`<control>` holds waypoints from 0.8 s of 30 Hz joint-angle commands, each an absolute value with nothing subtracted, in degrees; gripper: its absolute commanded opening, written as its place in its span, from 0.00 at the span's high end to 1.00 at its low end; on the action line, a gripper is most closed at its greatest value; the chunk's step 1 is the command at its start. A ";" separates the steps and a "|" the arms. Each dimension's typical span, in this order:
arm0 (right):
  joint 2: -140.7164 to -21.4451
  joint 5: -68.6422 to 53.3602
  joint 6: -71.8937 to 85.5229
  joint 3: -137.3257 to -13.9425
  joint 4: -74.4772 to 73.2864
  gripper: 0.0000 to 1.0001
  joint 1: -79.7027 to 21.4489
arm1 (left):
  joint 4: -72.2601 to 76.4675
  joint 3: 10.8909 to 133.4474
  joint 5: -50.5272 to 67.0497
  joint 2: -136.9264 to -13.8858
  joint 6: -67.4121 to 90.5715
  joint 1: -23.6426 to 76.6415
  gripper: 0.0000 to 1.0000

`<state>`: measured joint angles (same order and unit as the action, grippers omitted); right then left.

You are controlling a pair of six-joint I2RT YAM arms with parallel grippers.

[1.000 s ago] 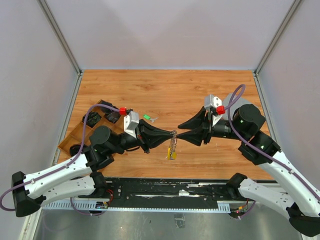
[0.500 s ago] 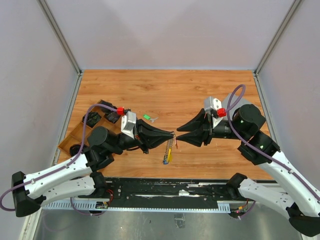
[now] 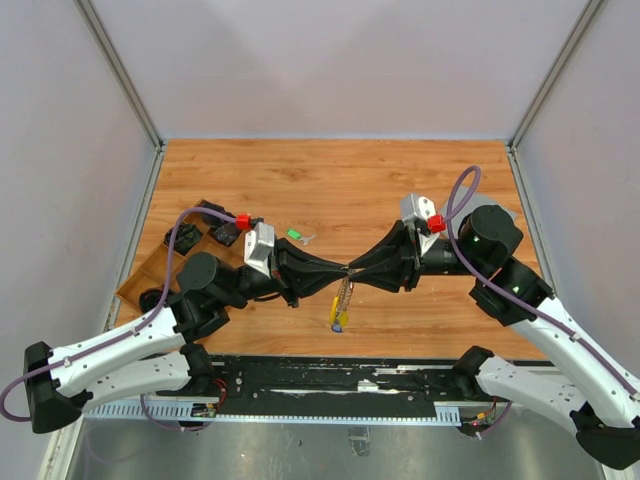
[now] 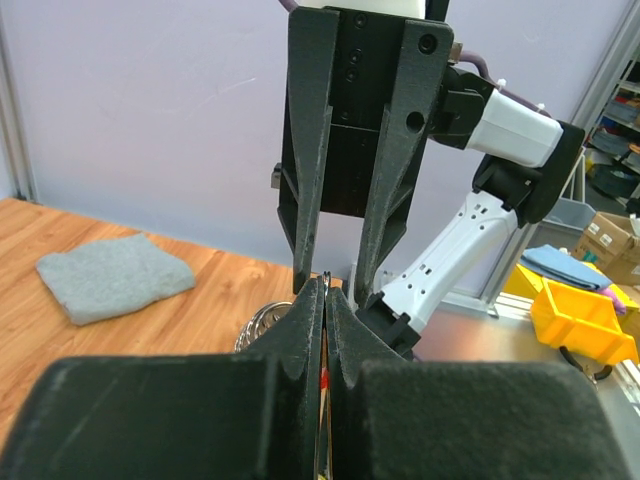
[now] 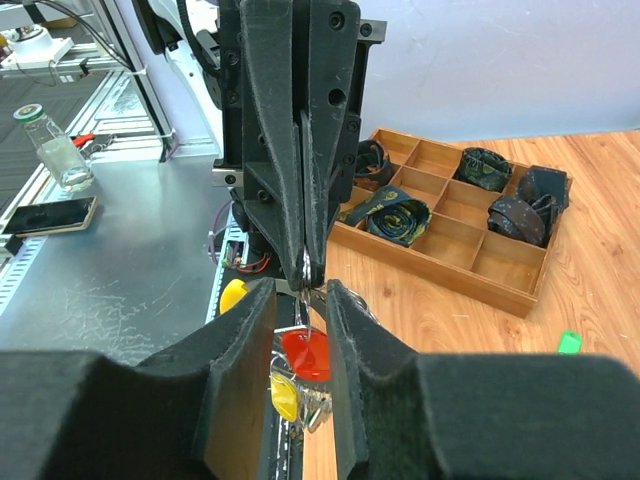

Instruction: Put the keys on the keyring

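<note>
keyring (image 3: 346, 271): raised over mid-table.
keys (image 3: 338, 312): red and yellow heads, hanging at 6 o'clock below it.
left gripper (image 4: 325, 285): from 9 o'clock, clenched on keyring.
right gripper (image 5: 300, 300): from 3 o'clock, jaws apart, astride ring.
green key (image 3: 294, 235): 10 o'clock, on table (image 3: 400, 180).

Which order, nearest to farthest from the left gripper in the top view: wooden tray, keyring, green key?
1. keyring, hanging at the left gripper tip.
2. green key, lying just beyond, to its left.
3. wooden tray, far left.
</note>
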<state>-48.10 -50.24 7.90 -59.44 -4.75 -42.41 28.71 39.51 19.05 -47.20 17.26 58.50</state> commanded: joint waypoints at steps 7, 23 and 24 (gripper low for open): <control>-48.60 -52.56 8.61 -58.30 -2.44 0.74 -43.35 | 32.78 39.99 18.77 -47.04 17.64 58.25 0.99; -48.29 -52.11 9.16 -58.85 -1.73 0.99 -43.40 | 32.06 39.64 18.57 -46.53 17.64 58.22 1.00; -48.19 -51.85 8.91 -59.35 -2.28 0.99 -43.38 | 31.89 39.75 18.79 -46.53 17.62 58.25 1.00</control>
<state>-48.90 -51.48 8.75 -58.61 -4.08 -42.41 28.84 39.51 18.68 -47.24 17.26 58.30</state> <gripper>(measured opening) 0.016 0.017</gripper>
